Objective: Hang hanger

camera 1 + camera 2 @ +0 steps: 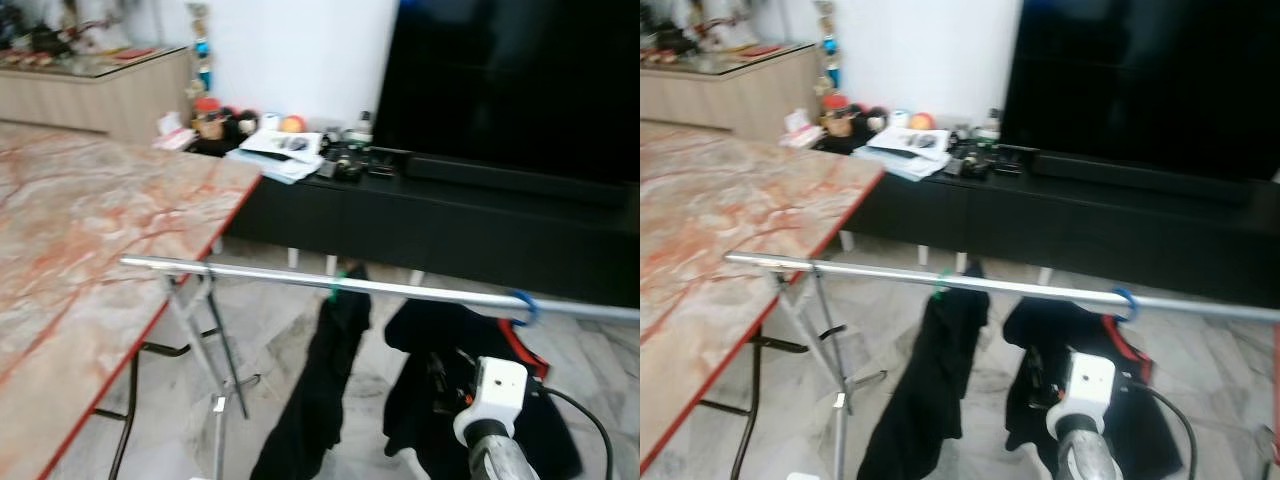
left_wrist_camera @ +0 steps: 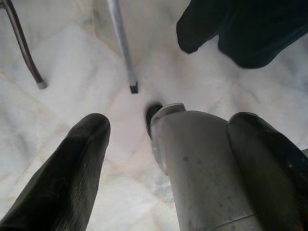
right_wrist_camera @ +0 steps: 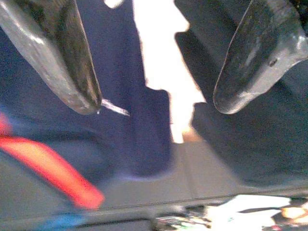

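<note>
Blue hanger [image 1: 522,306] hooked on the silver rail [image 1: 300,279], right of frame centre, carrying a dark garment with red trim [image 1: 455,385]; second dark garment [image 1: 322,385] on a green hanger [image 1: 336,290] just left of it. Looks light; hook likely stiff plastic, cloth soft and floppy, prone to swing. Best hold probably at the hook's neck or shoulder bar, not the fabric.

Right gripper [image 3: 156,98] raised lower right, close to the garment, fingers spread, nothing between them. Left gripper [image 2: 163,159] low over the marble floor [image 2: 72,72], fingers apart, empty.

No brand or readable writing; papers on the TV bench [image 1: 400,205] too blurred.
</note>
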`<state>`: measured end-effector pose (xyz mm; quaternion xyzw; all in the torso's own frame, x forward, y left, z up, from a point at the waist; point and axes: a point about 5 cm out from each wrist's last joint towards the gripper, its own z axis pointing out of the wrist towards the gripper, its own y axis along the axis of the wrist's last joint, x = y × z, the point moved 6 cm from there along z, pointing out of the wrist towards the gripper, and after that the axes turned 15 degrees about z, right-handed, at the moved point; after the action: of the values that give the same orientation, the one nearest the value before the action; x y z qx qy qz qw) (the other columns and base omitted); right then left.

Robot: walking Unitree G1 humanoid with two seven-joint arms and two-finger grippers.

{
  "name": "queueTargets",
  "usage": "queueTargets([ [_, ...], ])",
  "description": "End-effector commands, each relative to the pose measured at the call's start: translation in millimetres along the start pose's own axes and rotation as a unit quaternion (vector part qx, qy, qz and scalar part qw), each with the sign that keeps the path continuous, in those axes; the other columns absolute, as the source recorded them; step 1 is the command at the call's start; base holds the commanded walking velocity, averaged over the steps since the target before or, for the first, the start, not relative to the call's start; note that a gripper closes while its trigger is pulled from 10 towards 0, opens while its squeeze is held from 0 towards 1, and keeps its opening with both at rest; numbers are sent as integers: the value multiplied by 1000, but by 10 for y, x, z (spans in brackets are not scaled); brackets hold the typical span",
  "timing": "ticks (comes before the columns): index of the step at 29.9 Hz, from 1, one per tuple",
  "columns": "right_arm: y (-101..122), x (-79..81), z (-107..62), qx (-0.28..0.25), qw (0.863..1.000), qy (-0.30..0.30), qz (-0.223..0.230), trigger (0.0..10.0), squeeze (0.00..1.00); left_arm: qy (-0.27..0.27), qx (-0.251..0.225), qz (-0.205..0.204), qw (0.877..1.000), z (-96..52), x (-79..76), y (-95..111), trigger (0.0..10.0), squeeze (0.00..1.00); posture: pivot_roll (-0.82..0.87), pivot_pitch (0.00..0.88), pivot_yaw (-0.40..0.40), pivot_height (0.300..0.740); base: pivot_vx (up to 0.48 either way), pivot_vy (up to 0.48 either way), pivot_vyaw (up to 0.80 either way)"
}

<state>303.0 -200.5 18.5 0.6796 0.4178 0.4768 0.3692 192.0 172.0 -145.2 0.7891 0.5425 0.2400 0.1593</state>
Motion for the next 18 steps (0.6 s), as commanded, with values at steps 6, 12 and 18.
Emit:
queueTargets([
  [6,67,94,28,-12,1000,12,4,10000,0,-13,18,-1,1000,0,-16,-60,10000,0,155,0,-62,740,0,-129,0],
  [12,244,78,2,-49,999,10,-2,10000,0,-14,19,-1,1000,15,0,-11,10000,0,151,0,-63,740,0,0,0],
  [18,336,117,53,-53,998,19,-16,10000,0,-10,23,-2,1000,-19,150,-135,10000,0,148,0,-63,740,0,0,0],
])
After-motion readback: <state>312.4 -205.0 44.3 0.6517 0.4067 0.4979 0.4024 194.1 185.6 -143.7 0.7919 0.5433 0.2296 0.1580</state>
